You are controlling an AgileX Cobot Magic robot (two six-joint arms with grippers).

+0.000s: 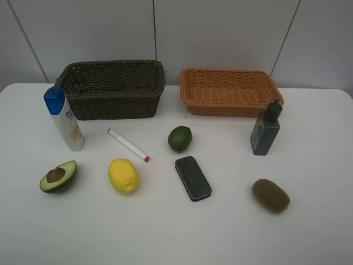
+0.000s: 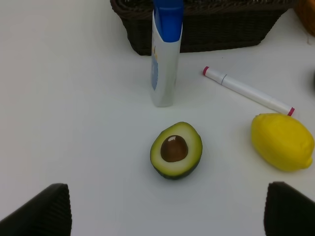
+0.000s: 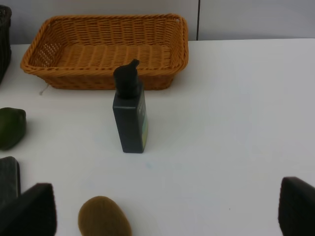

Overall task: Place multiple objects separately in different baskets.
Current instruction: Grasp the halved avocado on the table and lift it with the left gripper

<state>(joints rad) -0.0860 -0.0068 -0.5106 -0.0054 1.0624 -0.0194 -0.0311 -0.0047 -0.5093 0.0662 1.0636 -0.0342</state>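
Note:
On the white table lie a halved avocado (image 1: 58, 176) (image 2: 176, 150), a yellow lemon (image 1: 123, 175) (image 2: 282, 141), a green lime (image 1: 180, 138) (image 3: 11, 128), a brown kiwi (image 1: 270, 195) (image 3: 104, 216), a white pink-tipped marker (image 1: 128, 144) (image 2: 247, 90) and a black eraser block (image 1: 193, 178). A blue-capped white bottle (image 1: 63, 117) (image 2: 165, 51) and a dark grey bottle (image 1: 266, 128) (image 3: 130, 114) stand upright. Behind them are the dark brown basket (image 1: 113, 88) and the orange-tan basket (image 1: 230, 91) (image 3: 106, 51), both empty. Neither gripper shows in the exterior view. The left gripper (image 2: 167, 209) is open high above the table. The right gripper (image 3: 167, 209) is open high above the table.
A grey panelled wall (image 1: 220, 33) rises behind the baskets. The table's white surface (image 1: 165, 232) stretches in front of the objects to the near edge.

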